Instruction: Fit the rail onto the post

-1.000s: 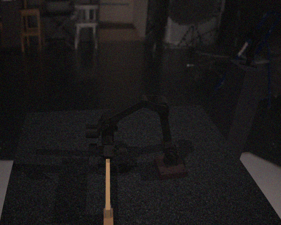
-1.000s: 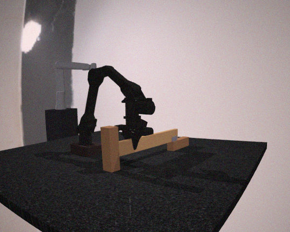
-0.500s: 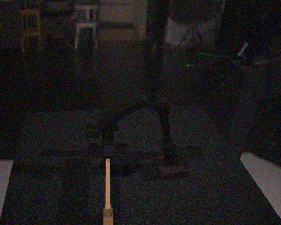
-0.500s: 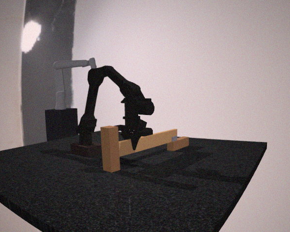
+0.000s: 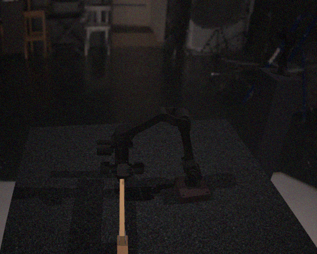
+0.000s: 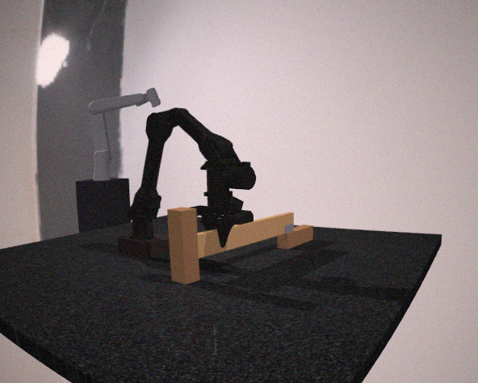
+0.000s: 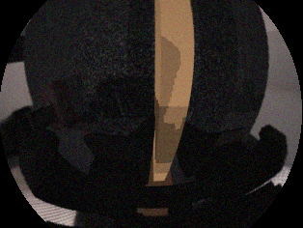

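Bed rail gripped close beside the post

From where I stand in the room, the black parallel-jaw gripper is clamped on the long, pale wooden bed rail, straddling it near its post end, with that end raised off the dark speckled table. In the exterior view, the short, square wooden post stands at the gripper's nine o'clock, and the low wooden footboard block with its greyish bracket at three. The rail's far end sits at the bracket. I can't tell whether its near end touches the post; the pegs are hidden.
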Tool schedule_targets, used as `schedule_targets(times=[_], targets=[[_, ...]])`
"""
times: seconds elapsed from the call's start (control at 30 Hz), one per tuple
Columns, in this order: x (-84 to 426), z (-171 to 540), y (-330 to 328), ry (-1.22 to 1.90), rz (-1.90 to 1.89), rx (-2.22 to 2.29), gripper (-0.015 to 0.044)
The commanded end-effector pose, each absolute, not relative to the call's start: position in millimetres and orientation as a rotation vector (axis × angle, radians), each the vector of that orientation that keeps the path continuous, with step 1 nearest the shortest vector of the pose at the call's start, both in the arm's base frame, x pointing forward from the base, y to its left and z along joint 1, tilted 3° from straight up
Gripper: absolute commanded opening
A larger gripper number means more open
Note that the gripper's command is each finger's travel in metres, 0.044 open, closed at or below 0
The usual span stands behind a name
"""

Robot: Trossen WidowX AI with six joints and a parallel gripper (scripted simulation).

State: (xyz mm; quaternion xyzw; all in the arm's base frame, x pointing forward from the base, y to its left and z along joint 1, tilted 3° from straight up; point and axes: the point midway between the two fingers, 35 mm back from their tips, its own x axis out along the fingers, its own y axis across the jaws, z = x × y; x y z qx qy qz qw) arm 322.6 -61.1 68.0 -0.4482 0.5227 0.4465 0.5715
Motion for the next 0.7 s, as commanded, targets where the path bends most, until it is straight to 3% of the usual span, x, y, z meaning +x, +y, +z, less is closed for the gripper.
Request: schedule_targets(times=[0.0,0.67], targets=[[322.4,70.3,-65.2,1.229,1.041,-1.057,0.0],[323.5,72.5,-59.5,1.229,1.041,-1.057,0.0]])
